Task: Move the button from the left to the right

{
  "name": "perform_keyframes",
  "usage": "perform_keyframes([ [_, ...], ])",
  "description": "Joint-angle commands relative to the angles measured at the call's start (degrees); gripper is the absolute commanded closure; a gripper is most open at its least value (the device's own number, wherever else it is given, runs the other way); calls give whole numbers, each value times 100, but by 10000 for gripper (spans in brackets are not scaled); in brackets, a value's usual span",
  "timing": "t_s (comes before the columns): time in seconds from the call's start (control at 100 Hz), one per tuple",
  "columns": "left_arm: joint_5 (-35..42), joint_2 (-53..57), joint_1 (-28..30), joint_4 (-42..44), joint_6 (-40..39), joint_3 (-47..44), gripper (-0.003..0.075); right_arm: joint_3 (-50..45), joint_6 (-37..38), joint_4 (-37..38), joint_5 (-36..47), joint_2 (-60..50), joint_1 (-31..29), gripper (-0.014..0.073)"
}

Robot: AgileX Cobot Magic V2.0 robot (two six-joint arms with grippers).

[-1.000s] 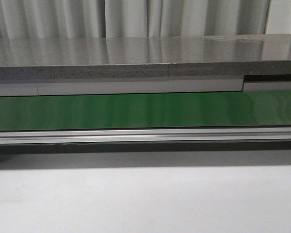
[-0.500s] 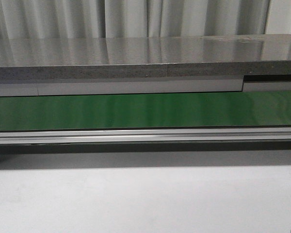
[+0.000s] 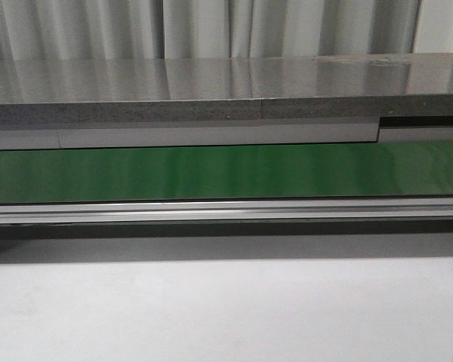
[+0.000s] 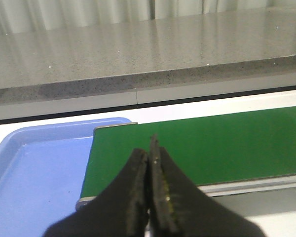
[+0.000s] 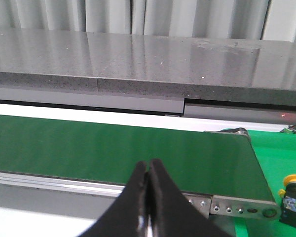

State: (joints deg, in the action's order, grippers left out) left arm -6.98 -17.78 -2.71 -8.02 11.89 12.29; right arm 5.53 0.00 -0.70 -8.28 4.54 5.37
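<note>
The left end effector (image 4: 149,153) is seen in the left wrist view with its 2 black fingers pressed together and nothing between them; it is held above the end of the green conveyor belt (image 4: 197,145), just beside a blue tray (image 4: 34,173). The right end effector (image 5: 147,170) is likewise pressed together with nothing gripped, above the near rail of the belt at its other end. The button (image 5: 292,195) is located in the right wrist view on a green mat (image 5: 278,148) just past the belt's end plate, yellow cap up, apart from both end effectors. A grey speckled surface (image 3: 226,90) runs behind the belt. In the front view neither arm is visible.
</note>
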Motion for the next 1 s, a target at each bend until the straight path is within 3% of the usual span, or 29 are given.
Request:
perform_keyframes([
  [0.0,488,-41,-48,-33,-5,152,739,-142,0,-102,547,-374,27,662],
  [0.17,488,-41,-48,-33,-5,152,739,-616,0,-153,758,-600,27,662],
  [0.99,488,-41,-48,-33,-5,152,739,-604,0,-147,603,-601,27,662],
])
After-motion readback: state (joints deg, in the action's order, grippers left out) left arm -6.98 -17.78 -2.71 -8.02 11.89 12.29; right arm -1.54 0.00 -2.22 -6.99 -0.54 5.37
